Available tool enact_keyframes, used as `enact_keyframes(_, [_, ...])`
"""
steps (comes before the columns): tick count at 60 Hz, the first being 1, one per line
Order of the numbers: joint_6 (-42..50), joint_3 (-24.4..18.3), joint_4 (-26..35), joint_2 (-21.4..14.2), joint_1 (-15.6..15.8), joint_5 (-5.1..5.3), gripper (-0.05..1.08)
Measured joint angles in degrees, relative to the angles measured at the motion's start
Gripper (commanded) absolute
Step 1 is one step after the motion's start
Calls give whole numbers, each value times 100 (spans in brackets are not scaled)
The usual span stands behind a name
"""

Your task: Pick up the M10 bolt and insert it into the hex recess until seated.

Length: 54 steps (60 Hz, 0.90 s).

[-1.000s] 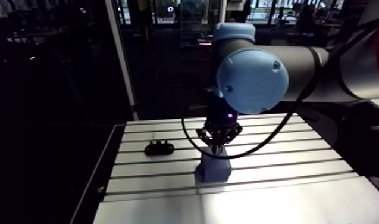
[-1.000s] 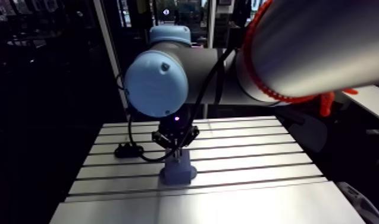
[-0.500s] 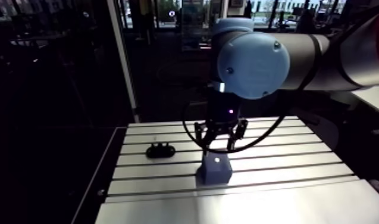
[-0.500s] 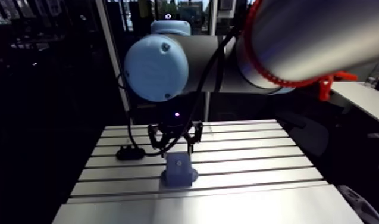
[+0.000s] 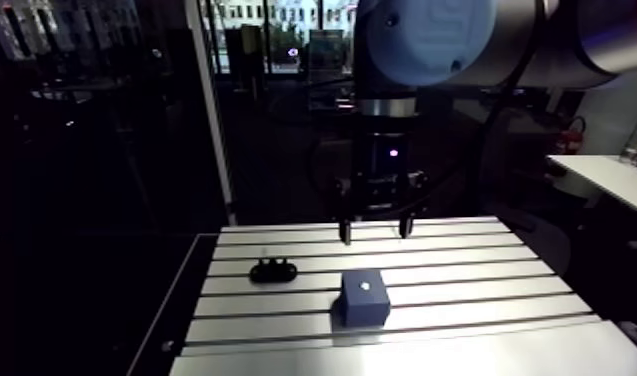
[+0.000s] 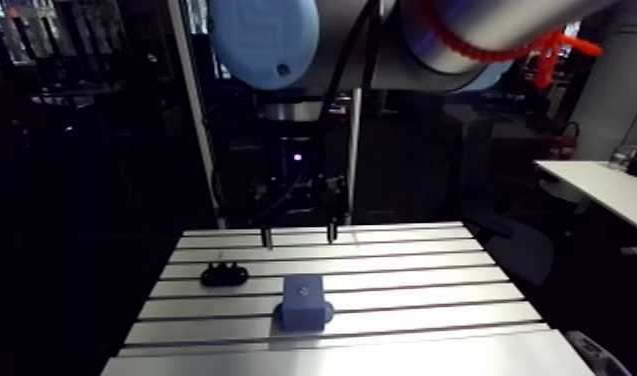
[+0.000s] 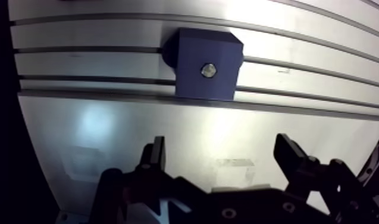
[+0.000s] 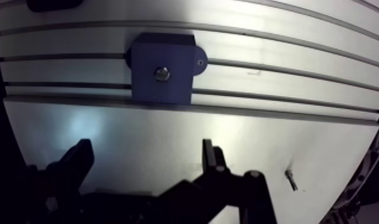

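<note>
A dark blue block (image 5: 363,299) stands on the slotted table (image 5: 482,268). The M10 bolt (image 7: 208,70) sits in the middle of the block's top face, and only its shiny round end shows. My gripper (image 5: 374,236) hangs well above the block and a little behind it. In the wrist view the gripper (image 7: 221,149) is open, its two dark fingers wide apart with nothing between them. The block (image 7: 204,71) lies ahead of the fingers, clear of them.
A small black holder (image 5: 273,269) lies on the table to the left of the block. The table's front part is a smooth plate (image 7: 138,131). A small thin mark or part (image 8: 291,177) lies on that plate beside the gripper.
Earlier the gripper was shut, down at the block's top. It has since opened and risen straight up, leaving the bolt in the block. The arm view has shifted with the arm.
</note>
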Motion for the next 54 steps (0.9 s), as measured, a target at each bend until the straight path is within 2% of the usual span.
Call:
enact_keyframes(29, [207, -928, 774, -234, 80, 8, 1])
enact_keyframes(54, [269, -1244, 910, -377, 83, 74, 1])
